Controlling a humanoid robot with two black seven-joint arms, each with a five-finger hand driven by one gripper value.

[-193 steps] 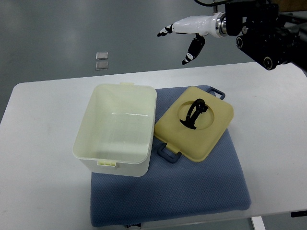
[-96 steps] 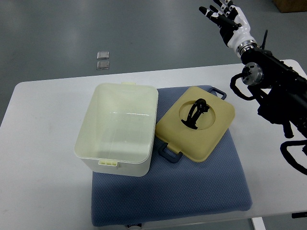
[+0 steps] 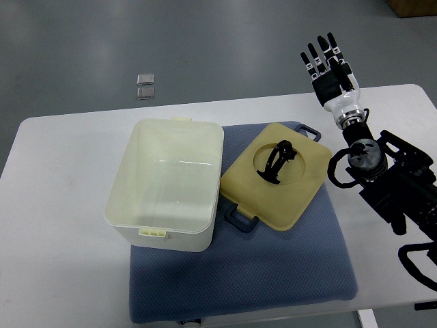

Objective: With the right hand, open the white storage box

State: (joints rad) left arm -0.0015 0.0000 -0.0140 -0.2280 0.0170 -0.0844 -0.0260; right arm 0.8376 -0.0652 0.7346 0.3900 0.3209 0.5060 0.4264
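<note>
1. In the middle left of the frame sits the white storage box [image 3: 166, 183]. It is a deep plastic tub with smooth walls and rounded corners. Its top is open and nothing shows inside it.
2. The box has a small flat tab on its rim toward the top of the frame and a ridged clip on the rim toward the bottom.
3. Just right of the box lies the lid [image 3: 278, 175]. It is pale yellow, a rounded square, and turned at a slant. It touches the box's right side or lies very close to it.
4. The lid has a round dip in its middle. A thin black handle [image 3: 277, 161] stands up out of that dip.
5. Two dark blue loop clips stick out from under the lid, one at its upper right corner and one at its lower left corner.
6. Under the lid and the lower part of the box lies a blue mat [image 3: 273, 266]. It looks soft and has tiny dots all over it.
7. The mat rests on a white table [image 3: 54, 225] with a smooth top and rounded corners.
8. At the upper right of the frame is the right hand [image 3: 329, 68]. It is white with black fingers [image 3: 319, 53], which are stretched out straight and spread. It holds nothing and is well apart from the lid.
9. Its arm is black with cables and runs down to the right edge of the frame.
10. On the grey floor at the upper left lie two small shiny squares [image 3: 144, 86], one just above the other.
</note>
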